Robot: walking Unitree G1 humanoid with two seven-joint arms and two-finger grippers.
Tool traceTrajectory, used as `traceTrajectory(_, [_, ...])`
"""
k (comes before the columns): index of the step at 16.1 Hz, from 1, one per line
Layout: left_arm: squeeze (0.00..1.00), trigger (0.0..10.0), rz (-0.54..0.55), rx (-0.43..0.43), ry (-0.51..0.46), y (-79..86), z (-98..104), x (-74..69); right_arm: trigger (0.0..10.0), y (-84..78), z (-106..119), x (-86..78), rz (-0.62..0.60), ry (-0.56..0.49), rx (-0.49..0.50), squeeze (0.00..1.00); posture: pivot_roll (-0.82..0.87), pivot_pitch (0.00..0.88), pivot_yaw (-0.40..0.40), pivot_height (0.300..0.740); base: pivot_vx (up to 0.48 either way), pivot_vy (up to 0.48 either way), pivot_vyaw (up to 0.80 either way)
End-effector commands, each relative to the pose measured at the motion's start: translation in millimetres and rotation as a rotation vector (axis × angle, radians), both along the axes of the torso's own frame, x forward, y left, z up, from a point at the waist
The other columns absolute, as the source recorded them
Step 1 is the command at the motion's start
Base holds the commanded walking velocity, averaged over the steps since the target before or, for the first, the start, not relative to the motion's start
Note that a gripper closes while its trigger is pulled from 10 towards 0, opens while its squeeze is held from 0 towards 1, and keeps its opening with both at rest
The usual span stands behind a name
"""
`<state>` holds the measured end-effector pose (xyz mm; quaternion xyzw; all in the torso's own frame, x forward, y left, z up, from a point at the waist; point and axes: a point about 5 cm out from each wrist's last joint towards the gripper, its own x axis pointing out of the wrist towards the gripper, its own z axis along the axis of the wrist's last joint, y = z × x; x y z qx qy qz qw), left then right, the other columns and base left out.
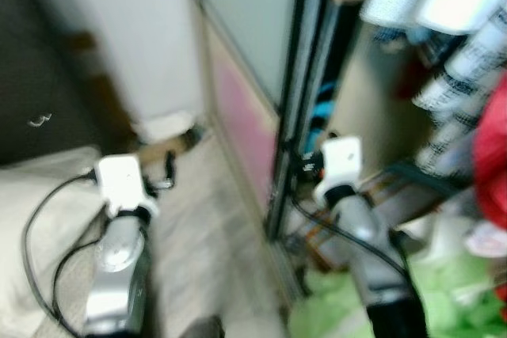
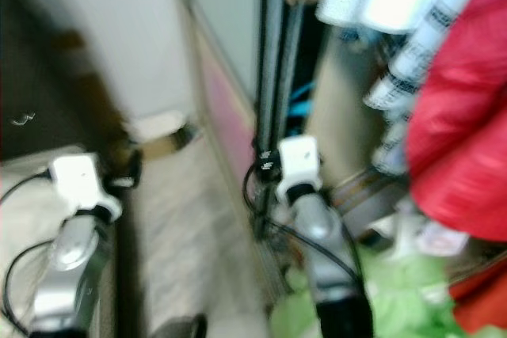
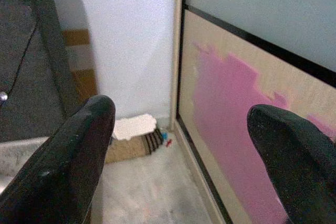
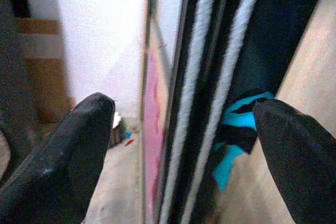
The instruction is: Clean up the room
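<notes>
Left gripper (image 3: pixel 178 145): fingers wide, empty, aimed at the wall corner. Right gripper (image 4: pixel 184 150): wide, empty, at the wardrobe door (image 1: pixel 238 61) edge. Green cloth (image 1: pixel 341 306) on floor by wardrobe, red garment (image 2: pixel 459 140) hanging. Tidying barely begun, I'd judge.

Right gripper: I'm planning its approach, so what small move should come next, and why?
Probably ease the right gripper left, away from the wardrobe. Its fingers are open and hold nothing, and the sliding door's edge lies just ahead between them.
</notes>
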<state>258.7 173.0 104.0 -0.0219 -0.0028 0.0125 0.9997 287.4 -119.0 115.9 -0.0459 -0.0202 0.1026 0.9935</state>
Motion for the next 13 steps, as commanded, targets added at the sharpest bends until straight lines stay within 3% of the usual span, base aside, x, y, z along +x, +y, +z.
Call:
traceTrajectory(1, [0.0,10.0,0.001,0.006,-0.005,2.8,1.1,0.2,10.0,3.0,3.5,2.3,0.004,-0.008,0.01,0.0,0.07,0.0,-0.034,0.74,0.0,0.0,0.8])
traceTrajectory(13, [0.0,10.0,0.005,0.016,-0.002,-2.1,2.4,5.8,10.0,3.4,7.6,7.0,0.011,-0.023,0.013,0.0,0.07,0.0,-0.034,0.74,0.0,0.0,0.8])
